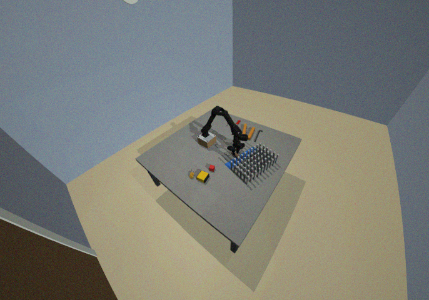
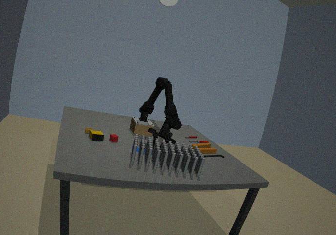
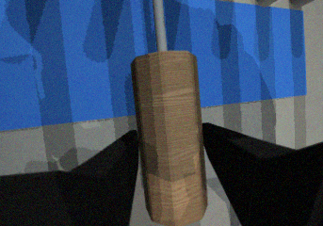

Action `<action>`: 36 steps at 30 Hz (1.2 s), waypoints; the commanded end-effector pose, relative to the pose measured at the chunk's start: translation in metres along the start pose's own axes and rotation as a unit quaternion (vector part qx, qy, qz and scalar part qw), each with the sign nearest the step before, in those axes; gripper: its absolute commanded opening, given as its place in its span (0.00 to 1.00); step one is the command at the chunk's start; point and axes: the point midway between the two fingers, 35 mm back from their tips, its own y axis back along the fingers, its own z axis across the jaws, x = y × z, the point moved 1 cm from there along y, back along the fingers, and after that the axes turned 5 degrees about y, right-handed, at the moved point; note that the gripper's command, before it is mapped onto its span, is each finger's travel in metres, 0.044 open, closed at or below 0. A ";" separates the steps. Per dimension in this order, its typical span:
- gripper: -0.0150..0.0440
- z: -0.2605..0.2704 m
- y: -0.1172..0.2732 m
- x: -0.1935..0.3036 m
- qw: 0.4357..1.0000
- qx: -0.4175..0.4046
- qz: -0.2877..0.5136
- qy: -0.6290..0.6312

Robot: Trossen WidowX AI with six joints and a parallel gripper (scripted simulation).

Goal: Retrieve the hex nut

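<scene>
My gripper (image 1: 235, 153) (image 3: 169, 133) is shut on the wooden handle (image 3: 169, 94) of a tool. The tool's thin metal shaft (image 3: 160, 28) runs away from the fingers over the blue taped strip (image 3: 244, 52) (image 1: 228, 165) and out of the top of the wrist view. The standing metal spacers (image 1: 257, 163) (image 2: 164, 157) form a dense field beyond the strip. The gripper is low at the strip's near side, in front of the spacers. The tool's tip is hidden, and the hex nut cannot be made out in any view.
Two orange bars (image 1: 251, 133) (image 2: 207, 150), a black hooked rod (image 1: 256, 135) (image 2: 213, 155) and red-handled tools (image 2: 203, 141) lie to one side of the field. A yellow and black block (image 1: 202, 175) (image 2: 96, 135), a small yellow item (image 1: 191, 174) and a red cube (image 1: 212, 167) (image 2: 113, 138) are on the other.
</scene>
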 end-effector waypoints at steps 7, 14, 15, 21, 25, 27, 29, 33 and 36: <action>0.25 0.000 0.002 0.005 1.000 0.000 -0.001 -0.001; 0.25 0.000 0.003 0.009 1.000 0.000 0.000 -0.002; 0.25 0.000 0.003 0.009 1.000 0.000 0.000 -0.002; 0.25 0.000 0.004 0.013 1.000 0.000 0.000 -0.002; 0.25 0.000 0.004 0.015 1.000 0.000 0.000 -0.002; 0.25 0.001 0.004 0.016 1.000 0.000 0.000 -0.002; 0.25 0.001 0.005 0.017 1.000 0.000 0.000 -0.002; 0.25 0.001 0.005 0.020 1.000 0.000 0.000 -0.002; 0.25 0.001 0.006 0.021 1.000 0.000 0.000 -0.002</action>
